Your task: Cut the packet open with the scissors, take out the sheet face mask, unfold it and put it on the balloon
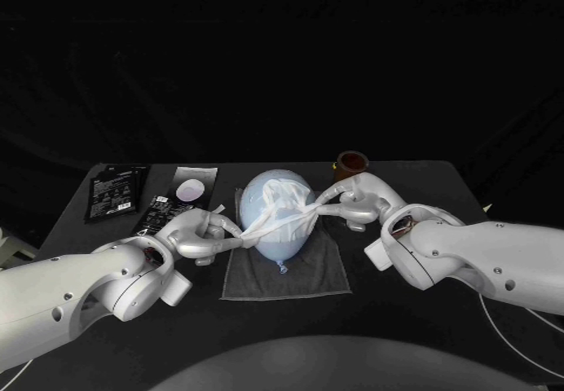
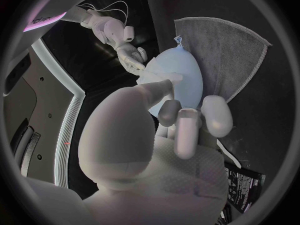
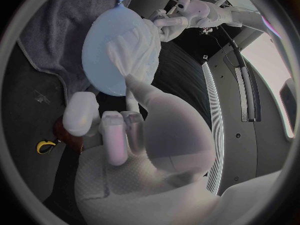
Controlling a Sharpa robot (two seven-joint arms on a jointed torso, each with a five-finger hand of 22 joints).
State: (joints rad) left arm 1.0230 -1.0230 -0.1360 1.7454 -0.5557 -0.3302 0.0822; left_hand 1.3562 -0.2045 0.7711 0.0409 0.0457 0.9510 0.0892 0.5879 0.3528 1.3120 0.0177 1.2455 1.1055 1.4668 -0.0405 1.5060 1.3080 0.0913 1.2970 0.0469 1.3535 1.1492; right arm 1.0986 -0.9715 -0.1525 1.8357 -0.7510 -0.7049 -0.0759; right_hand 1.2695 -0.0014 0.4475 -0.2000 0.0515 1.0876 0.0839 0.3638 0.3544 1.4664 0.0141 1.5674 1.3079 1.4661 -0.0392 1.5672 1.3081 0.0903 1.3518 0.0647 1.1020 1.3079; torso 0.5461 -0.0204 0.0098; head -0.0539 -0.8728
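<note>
A pale blue balloon (image 1: 279, 228) lies on a grey towel (image 1: 308, 281) at the table's middle, its knot toward me. The white sheet mask (image 1: 279, 198) is draped over the balloon's far half, with its edges pulled out to both sides. My left hand (image 1: 202, 232) is at the balloon's left and pinches the mask's left edge. My right hand (image 1: 359, 204) pinches the right edge from the other side. The left wrist view shows the balloon (image 2: 181, 77), the towel (image 2: 234, 50) and the right hand (image 2: 119, 37). The right wrist view shows the mask (image 3: 134, 47) on the balloon (image 3: 103, 55).
Black packets (image 1: 116, 191) (image 1: 162, 213) and one with a pale round print (image 1: 194, 183) lie at the left of the table. A brown jar (image 1: 350, 162) stands behind my right hand. A small yellow-handled thing (image 3: 44, 146) lies near the jar.
</note>
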